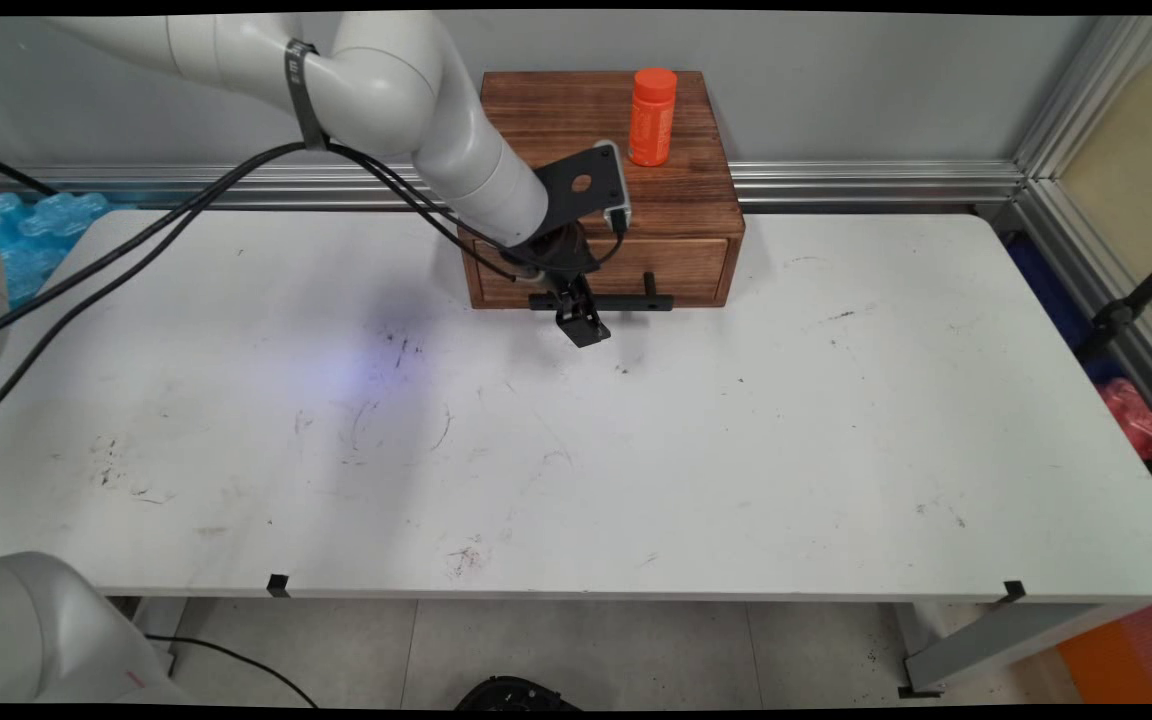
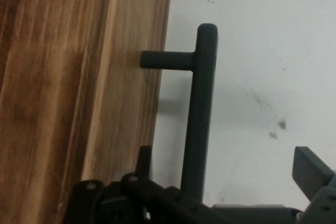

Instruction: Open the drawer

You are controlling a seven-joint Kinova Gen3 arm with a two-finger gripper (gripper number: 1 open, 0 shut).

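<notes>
Jaws spread around the drawer handle, as far as I can see.

My gripper [image 1: 576,312] is open: in the hand view one finger [image 2: 315,174] stands clear on the table side of the black bar handle [image 2: 202,114], the other sits low by the wood, and neither presses the bar. The handle runs across the front of the drawer [image 1: 681,268], which looks closed, flush in the dark wooden box [image 1: 556,115]. The box sits at the far edge of the white table [image 1: 736,450], against the wall. An orange bottle [image 1: 652,116] stands upright on the box's top, toward its right rear, well apart from my gripper.
</notes>
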